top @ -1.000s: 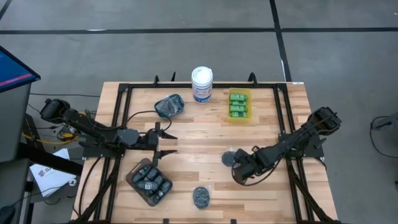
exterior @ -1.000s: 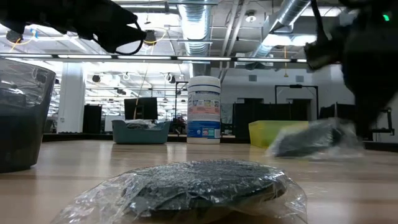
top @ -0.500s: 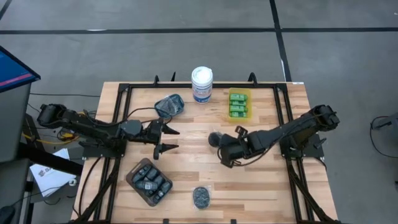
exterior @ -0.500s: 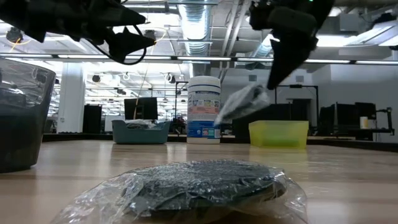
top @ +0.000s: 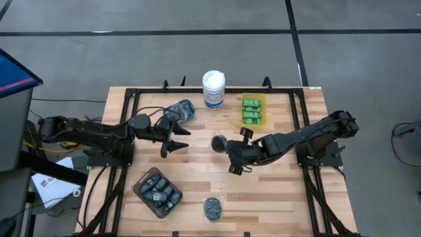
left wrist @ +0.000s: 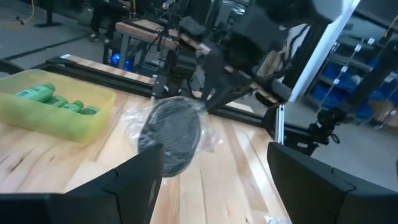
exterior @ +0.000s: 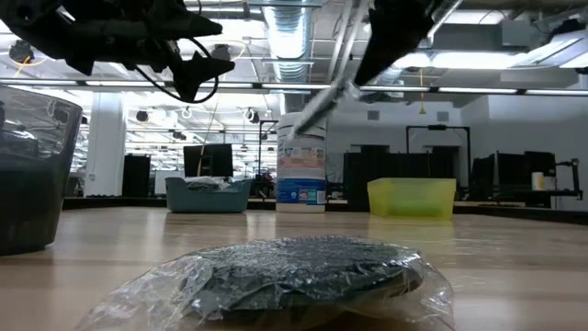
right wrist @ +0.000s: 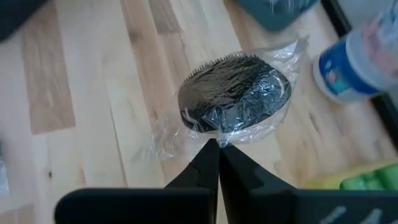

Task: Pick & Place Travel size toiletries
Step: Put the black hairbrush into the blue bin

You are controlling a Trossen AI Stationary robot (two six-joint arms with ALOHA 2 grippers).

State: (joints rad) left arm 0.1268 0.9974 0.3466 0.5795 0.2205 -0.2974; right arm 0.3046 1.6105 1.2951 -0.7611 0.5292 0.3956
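Observation:
My right gripper (top: 228, 149) is shut on a round dark piece in clear plastic wrap (top: 218, 142) and carries it above the table's middle. The piece also shows in the right wrist view (right wrist: 235, 93), the left wrist view (left wrist: 171, 134) and, edge-on, the low view (exterior: 316, 103). My left gripper (top: 176, 139) is open and hangs in the air left of that piece, its fingers pointing toward it. A second wrapped piece (top: 212, 209) lies flat on the table near the near edge. Green mini bottles (top: 251, 109) lie in a yellow container. Dark mini bottles (top: 158, 192) fill a brown container. My right gripper pinches the clear wrap's loose edge (right wrist: 219, 138) between its two fingertips, beside the dark disc and not on it. The fingers come from the table's right, slanting down. The piece is lifted clear of the table and sticks out past the fingertips, tilted.
A tall white canister with a blue label (top: 214, 88) stands at the far edge. A teal container (top: 179, 110) with a wrapped item sits just beyond my left gripper. The yellow container (top: 252, 122) is far right of centre, and the brown container's rim (top: 138, 185) is near left. A black frame borders the table.
My right gripper has carried the wrapped piece up off the table and toward the left and far side, tipping it more edge-on. My left gripper has stayed open and moved slightly toward the far edge.

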